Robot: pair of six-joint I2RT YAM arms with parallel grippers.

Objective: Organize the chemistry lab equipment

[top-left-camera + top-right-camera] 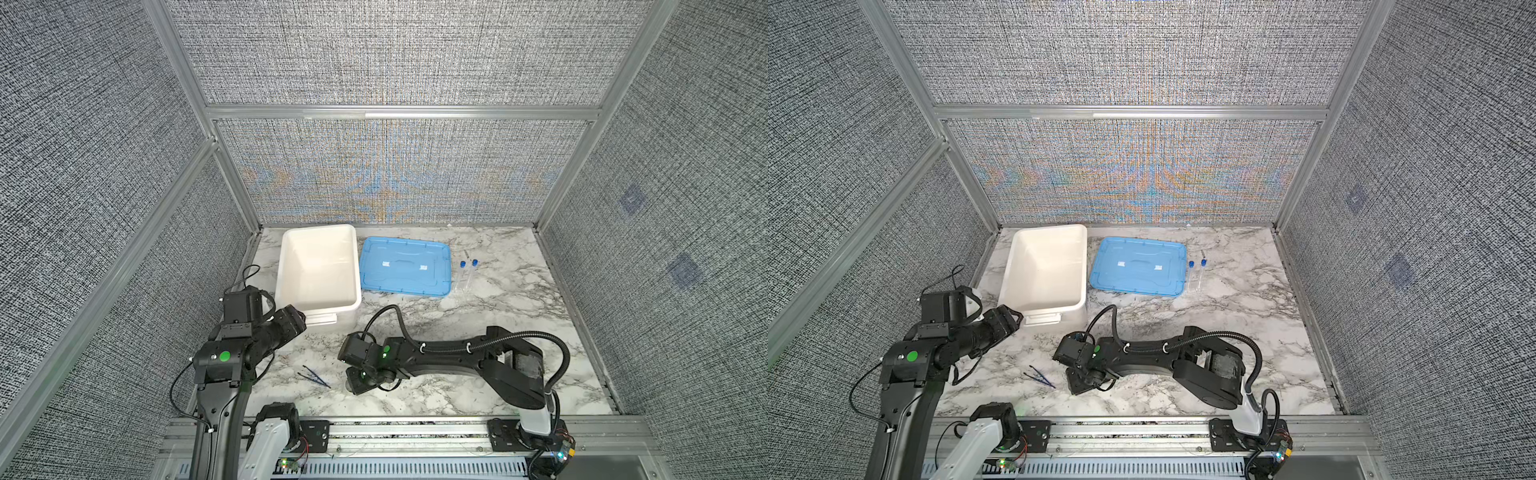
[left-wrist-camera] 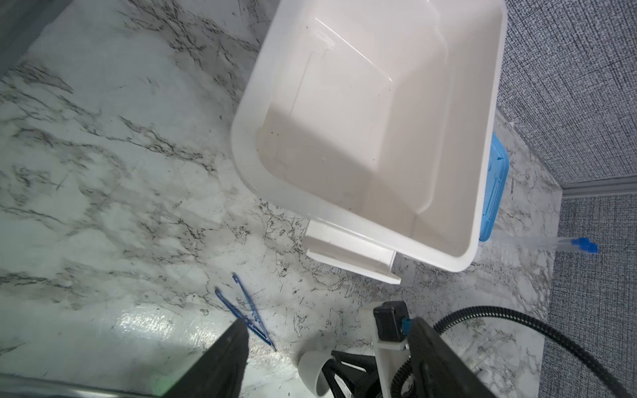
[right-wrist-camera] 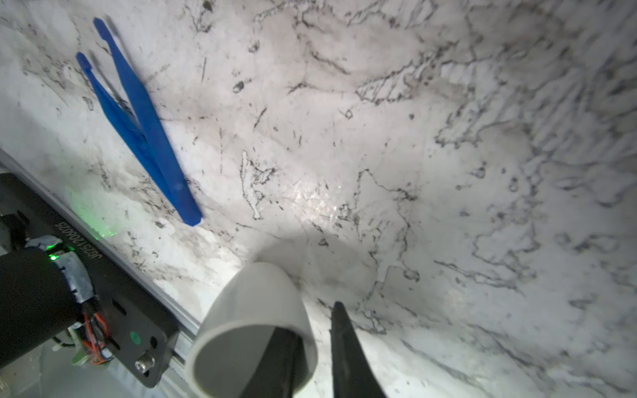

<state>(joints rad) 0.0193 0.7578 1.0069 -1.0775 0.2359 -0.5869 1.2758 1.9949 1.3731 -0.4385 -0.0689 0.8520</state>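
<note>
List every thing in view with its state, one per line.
White tub: uncovered, empty.
Blue lid: off, flat beside the tub.
Two capped tubes: lying beside the lid.
Tweezers: lying loose, tips apart.
White cup: wall between right end effector fingers.
Left end effector: open, empty.

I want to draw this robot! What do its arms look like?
Both arms are mostly black, white near the base. The left arm has a round green dot; the right arm wears a ribbed black hose. Fingers are black and pointed.
</note>
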